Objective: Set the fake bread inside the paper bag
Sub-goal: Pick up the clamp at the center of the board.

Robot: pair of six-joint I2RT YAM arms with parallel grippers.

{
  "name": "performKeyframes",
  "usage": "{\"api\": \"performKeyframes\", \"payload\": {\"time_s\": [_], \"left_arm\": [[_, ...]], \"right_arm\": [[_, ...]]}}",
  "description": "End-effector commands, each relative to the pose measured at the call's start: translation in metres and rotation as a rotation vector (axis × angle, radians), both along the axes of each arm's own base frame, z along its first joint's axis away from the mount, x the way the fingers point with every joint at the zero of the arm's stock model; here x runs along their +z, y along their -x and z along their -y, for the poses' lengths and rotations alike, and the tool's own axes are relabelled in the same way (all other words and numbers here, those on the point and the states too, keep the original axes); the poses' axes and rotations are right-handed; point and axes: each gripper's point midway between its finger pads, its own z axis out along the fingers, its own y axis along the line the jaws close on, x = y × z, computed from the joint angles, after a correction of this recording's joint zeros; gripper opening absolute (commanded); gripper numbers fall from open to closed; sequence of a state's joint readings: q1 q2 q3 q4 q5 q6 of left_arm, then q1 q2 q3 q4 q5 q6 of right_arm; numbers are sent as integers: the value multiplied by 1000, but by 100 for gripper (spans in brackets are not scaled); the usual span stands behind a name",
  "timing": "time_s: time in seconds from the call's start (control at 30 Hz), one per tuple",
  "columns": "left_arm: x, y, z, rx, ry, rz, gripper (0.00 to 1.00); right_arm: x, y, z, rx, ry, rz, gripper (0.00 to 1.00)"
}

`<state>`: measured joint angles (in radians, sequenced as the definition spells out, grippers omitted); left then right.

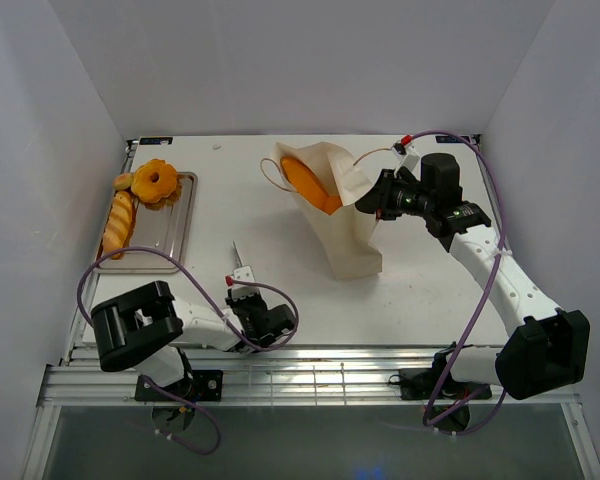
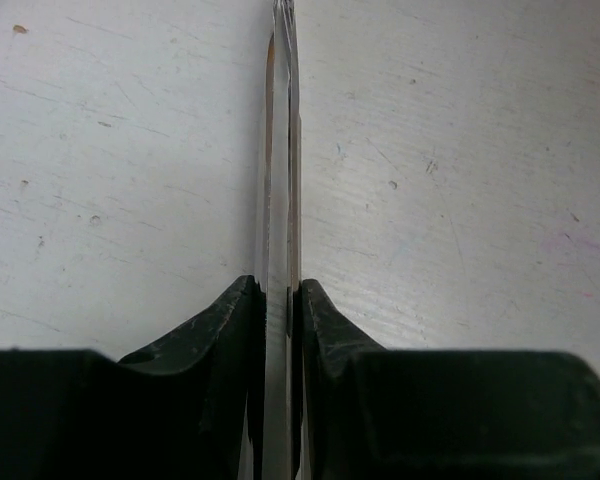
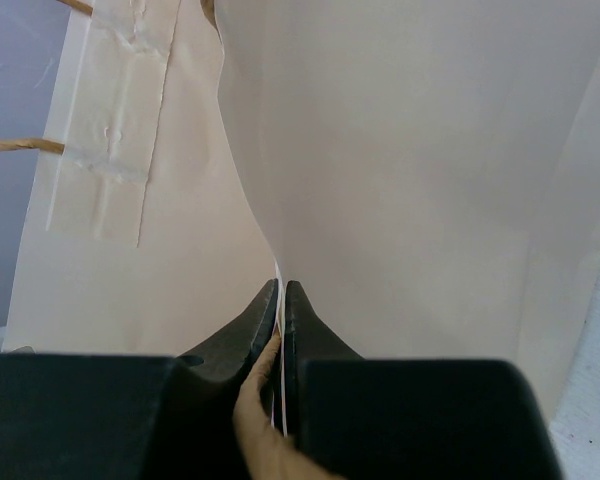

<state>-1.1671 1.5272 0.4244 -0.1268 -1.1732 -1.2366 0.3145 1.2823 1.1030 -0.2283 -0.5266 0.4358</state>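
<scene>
Overhead view of a white table inside a booth of plain white walls.

At the far left, a flat metal tray holds glossy golden toy bread. A long loaf lies along the tray's left side, its long axis running from near to far. A ring doughnut sits at the tray's far end, with a small round roll just beside it on the left.

Near the front edge, the left arm lies low over the table. The left jaws are closed against a pair of thin pale tongs, pinching them edge-on. The tongs stretch out over the table, pointing straight away from the arm toward the far wall.

Right of centre stands the tan paper bag, leaning. Its base is near and to the right, and its open mouth is turned up toward the far left, so its long axis runs diagonally. An orange loaf shows inside the mouth, lying along the same diagonal with a smaller orange piece at its lower end.

The right arm reaches in from the right. The right jaws are pressed together on the bag's right rim, pinching the paper wall between them. Its wrist view shows a cord handle fixed under a taped patch.

The table's white surface is scuffed with small marks.
</scene>
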Motion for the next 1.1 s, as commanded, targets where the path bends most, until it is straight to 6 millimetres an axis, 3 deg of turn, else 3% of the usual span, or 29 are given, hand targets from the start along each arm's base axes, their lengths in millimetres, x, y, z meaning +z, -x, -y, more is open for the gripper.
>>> {"api": "performKeyframes", "payload": {"time_s": [0.0, 0.1, 0.13, 0.2, 0.27, 0.3, 0.33, 0.47, 0.53, 0.63, 0.77, 0.9, 1.07], "left_arm": [[-19, 22, 16, -53, 72, -199, 31], [10, 7, 21, -13, 30, -209, 26], [16, 4, 10, 6, -27, -238, 19], [38, -8, 22, 3, 16, -262, 13], [48, -22, 10, 7, -1, -311, 3], [56, -27, 15, -13, 41, -342, 0], [64, -36, 1, 25, 52, -360, 0], [98, -57, -21, 31, -60, -398, 0], [121, -69, -27, 50, -110, -413, 0], [133, -79, -41, 83, -264, -444, 0], [157, -108, -43, 66, -376, -442, 0], [156, -129, -55, 68, -543, -524, 0], [161, -143, -76, 120, -661, -558, 10]], "right_arm": [[-3, 3, 4, 4, 29, 4, 8], [-4, 3, 3, 6, 27, 2, 8], [-4, 3, 2, 9, 25, 3, 8], [-3, 2, 3, 4, 26, 5, 8], [-4, 3, 3, 5, 28, 3, 8], [-4, 3, 3, 5, 30, 7, 8], [-4, 2, 4, 3, 31, 8, 8], [-6, 2, 2, 8, 26, 6, 8], [-8, 2, 1, 10, 20, -4, 8], [-8, 1, 0, 13, 14, -3, 8], [-7, 1, 0, 15, 10, -1, 8], [-5, 1, -1, 15, 11, 5, 8], [-6, 1, -2, 24, 4, 2, 8]]}}
